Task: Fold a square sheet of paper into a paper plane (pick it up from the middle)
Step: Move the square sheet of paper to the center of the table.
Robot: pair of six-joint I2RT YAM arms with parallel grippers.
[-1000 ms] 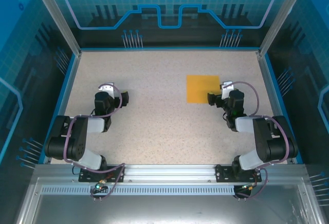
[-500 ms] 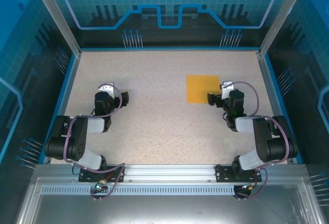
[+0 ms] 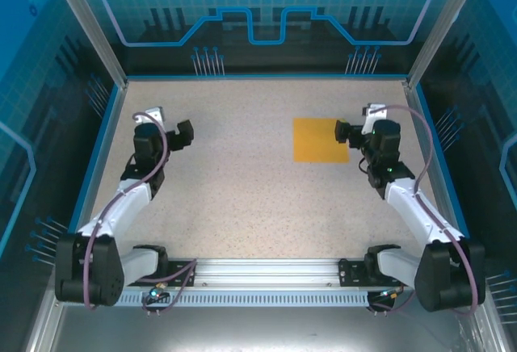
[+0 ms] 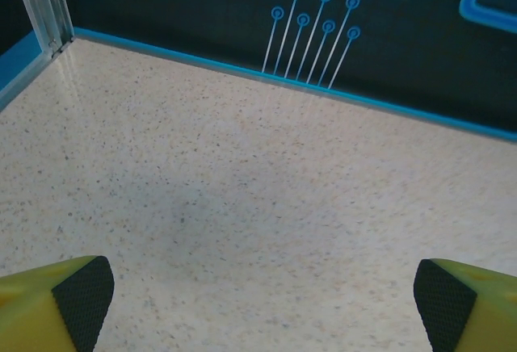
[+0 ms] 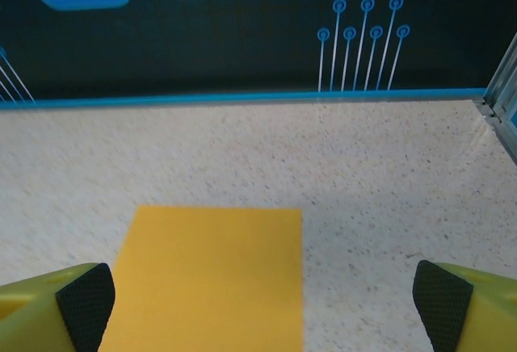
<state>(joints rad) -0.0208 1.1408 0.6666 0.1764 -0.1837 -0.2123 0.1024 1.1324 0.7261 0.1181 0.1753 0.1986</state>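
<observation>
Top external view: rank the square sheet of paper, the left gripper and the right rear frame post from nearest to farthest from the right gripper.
1. square sheet of paper, flat just left of the right gripper.
2. right rear frame post, behind it and to the right.
3. left gripper, far over on the left side.
</observation>
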